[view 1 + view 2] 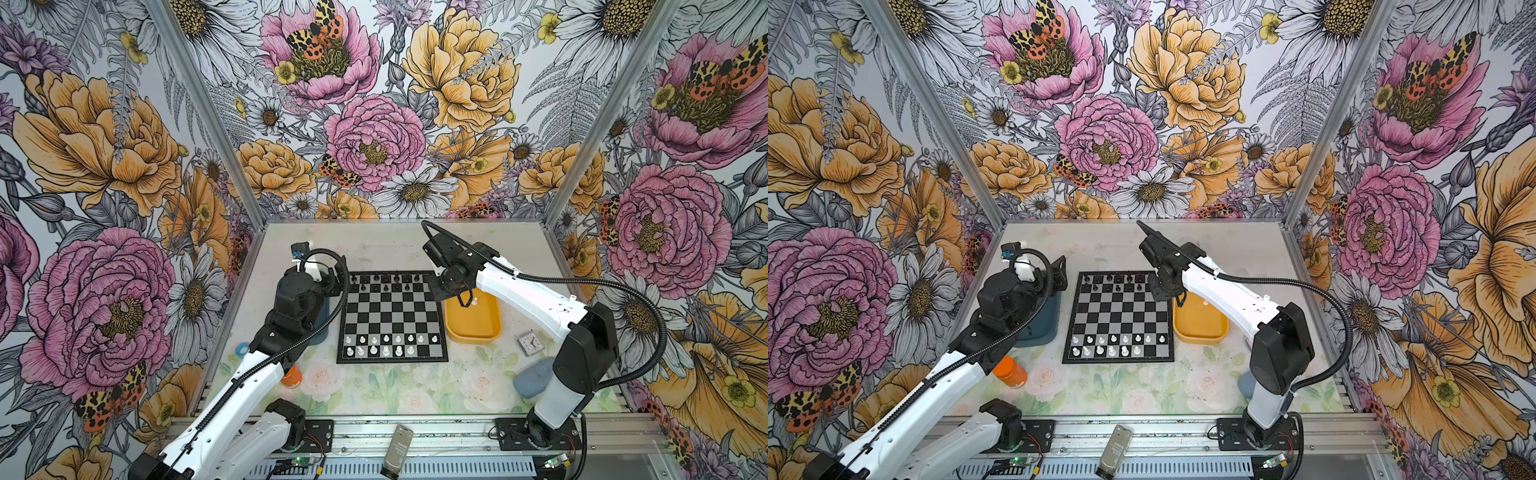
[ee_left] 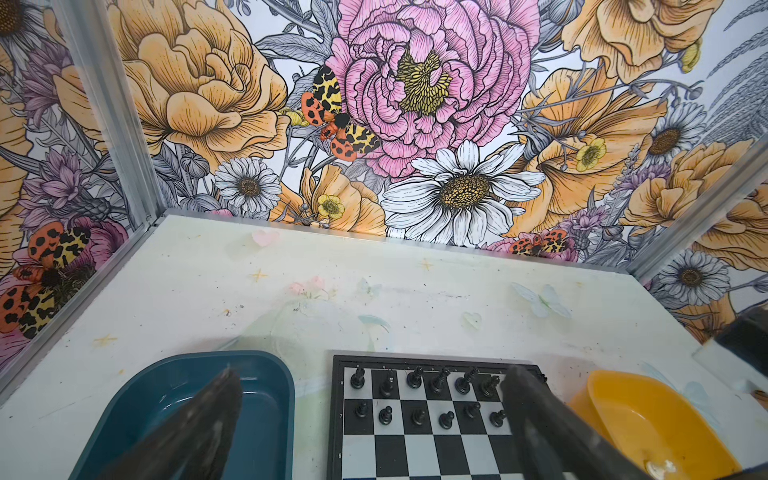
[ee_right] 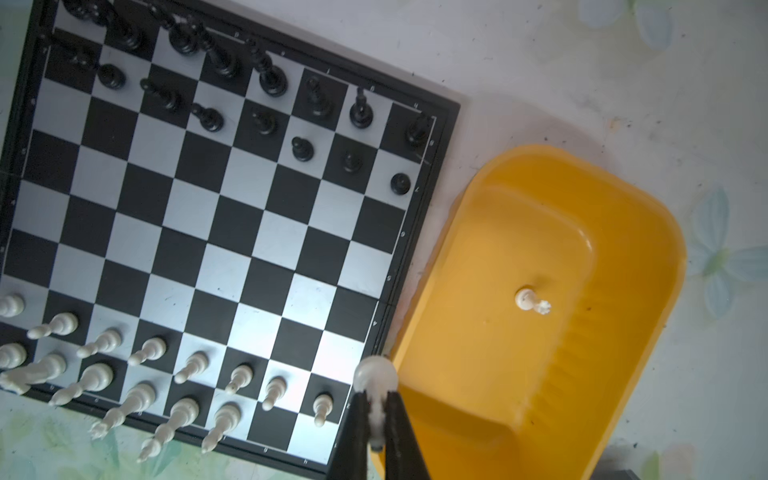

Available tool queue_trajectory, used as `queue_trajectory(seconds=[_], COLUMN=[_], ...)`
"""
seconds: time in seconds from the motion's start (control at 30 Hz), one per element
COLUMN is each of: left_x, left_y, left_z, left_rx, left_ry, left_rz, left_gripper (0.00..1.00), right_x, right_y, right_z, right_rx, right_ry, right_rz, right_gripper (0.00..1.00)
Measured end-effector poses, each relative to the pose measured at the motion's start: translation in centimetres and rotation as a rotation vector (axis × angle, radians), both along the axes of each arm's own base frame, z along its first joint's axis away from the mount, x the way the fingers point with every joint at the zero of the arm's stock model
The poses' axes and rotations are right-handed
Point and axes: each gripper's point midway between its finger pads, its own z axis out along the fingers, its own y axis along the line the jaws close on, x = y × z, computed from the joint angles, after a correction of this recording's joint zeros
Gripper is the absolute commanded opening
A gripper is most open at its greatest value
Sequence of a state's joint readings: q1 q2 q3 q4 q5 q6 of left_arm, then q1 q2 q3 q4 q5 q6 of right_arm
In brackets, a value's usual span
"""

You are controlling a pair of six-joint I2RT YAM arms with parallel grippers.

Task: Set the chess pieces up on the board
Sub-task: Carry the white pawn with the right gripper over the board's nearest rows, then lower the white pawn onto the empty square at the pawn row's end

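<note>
most white pieces point(image 3: 191, 368) stand on the board point(image 3: 232, 216); the right gripper point(image 3: 376, 415) pinches a white piece point(image 3: 375, 376), the last piece point(image 3: 531, 301) lies below, beside it, in the yellow tray point(image 3: 623, 232); the left gripper point(image 2: 374, 386) gapes wide, empty.

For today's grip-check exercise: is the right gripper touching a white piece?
Touching. The right wrist view shows the right gripper shut on the white piece, clamping it from both sides.

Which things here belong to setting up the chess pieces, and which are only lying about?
Belong to the job: board; standing white pieces; held white piece in the shut right gripper; loose white piece in the yellow tray.
Just lying about: blue tray; orange jar; small clock; blue-grey lump.
</note>
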State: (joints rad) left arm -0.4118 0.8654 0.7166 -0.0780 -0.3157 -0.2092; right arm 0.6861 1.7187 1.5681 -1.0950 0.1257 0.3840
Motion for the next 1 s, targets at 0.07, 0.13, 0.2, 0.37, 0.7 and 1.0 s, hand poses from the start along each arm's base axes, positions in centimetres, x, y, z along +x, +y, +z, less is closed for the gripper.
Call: queue_trajectory(seconds=[0.07,0.13,0.2,0.37,0.7,1.0], left_x=[-0.2,-0.4,-0.6,-1.3,-1.9,-2.1], left_y=[-0.1,-0.3,-0.5,-0.6,-0.8,-0.7], left_z=[0.1,0.3,0.5,1.2,1.4,1.5], left_rx=[0.002,0.003,0.003,0.006,0.021,0.038], left_ry=[-0.005,-0.011,-0.020,-0.043,-0.059,-0.066], left_rz=[-0.002,-0.007,-0.014,-0.019,-0.018,-0.009], left_gripper=[0.99,0.99,0.99,0.99,0.99,0.99], right_x=[-1.3,-2.6,-4.2,-7.7,-11.6,-12.5], right_y=[1.1,1.9,2.5,3.0,2.8,4.3], right_z=[-0.1,-0.2,-0.4,-1.3,-4.2,-6.0], right_rx=[0.008,0.016,0.019,0.014,-0.043,-0.035], right_ry=[0.017,0.034,0.053,0.096,0.183,0.224], right_rz=[0.020,0.037,0.055,0.083,0.090,0.112], right_gripper=[0.00,0.00,0.00,0.00,0.00,0.00])
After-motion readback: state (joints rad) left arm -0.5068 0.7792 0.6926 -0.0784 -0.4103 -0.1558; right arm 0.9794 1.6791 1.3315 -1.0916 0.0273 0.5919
